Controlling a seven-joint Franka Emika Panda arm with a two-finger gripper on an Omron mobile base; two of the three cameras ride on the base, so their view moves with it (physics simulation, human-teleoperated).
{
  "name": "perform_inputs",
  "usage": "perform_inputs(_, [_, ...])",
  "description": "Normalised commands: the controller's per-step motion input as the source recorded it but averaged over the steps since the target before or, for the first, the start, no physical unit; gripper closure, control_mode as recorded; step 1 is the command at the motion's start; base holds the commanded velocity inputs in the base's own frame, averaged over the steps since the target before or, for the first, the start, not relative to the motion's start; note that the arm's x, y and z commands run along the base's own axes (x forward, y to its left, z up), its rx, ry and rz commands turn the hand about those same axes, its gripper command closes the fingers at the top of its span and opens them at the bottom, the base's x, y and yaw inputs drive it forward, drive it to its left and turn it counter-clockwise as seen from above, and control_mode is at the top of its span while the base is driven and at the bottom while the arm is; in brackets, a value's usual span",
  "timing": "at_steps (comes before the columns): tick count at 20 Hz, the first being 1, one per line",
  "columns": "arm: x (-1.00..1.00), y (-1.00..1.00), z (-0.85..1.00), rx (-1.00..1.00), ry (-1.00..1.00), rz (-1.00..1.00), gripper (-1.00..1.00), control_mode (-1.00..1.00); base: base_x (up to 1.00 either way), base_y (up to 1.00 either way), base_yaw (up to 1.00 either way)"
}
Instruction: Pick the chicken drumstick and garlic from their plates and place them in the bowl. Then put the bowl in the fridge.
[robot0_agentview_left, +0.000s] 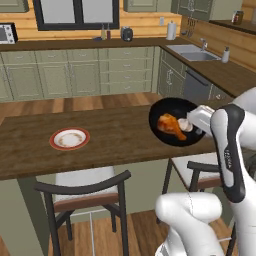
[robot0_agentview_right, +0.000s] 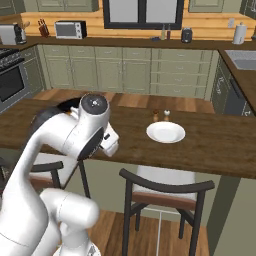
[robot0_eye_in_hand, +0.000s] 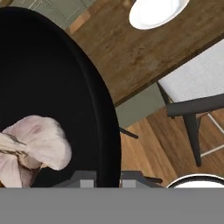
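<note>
- Dark wood counter (robot0_agentview_left: 115, 137), long, w/ chairs tucked under near edge.
- Red-rimmed plate (robot0_agentview_left: 70, 138) on it, left part in left base view, bare of food.
- Plain white plate (robot0_agentview_right: 165, 132) on it in right base view; 2 small shakers (robot0_agentview_right: 160, 116) just behind.
- Black bowl (robot0_agentview_left: 170, 107) over counter's near edge; can't tell if resting on it.

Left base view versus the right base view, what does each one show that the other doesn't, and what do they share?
Left base view alone: the black bowl lifted at the counter edge, with the chicken drumstick and garlic inside, and the red-rimmed plate.

Right base view alone: a plain white plate, two small shakers and an oven.

Both: the wooden counter, a dark chair, green cabinets and the window.
</note>
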Motion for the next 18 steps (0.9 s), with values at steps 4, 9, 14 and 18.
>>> perform_inputs(4, [-1.0, 0.0, 0.58, 0.0, -0.18, 0.0, 1.0, -1.0, 0.0, 0.0, 0.0])
perform_inputs(9, [0.0, 0.0, 0.0, 0.0, 0.0, 0.0, 1.0, 1.0, -0.54, 0.55, 0.0])
perform_inputs(14, [0.0, 0.0, 0.0, 0.0, 0.0, 0.0, 1.0, 1.0, -0.31, 1.0, 0.0])
perform_inputs(18, [0.0, 0.0, 0.0, 0.0, 0.0, 0.0, 1.0, 1.0, -0.01, 1.0, 0.0])
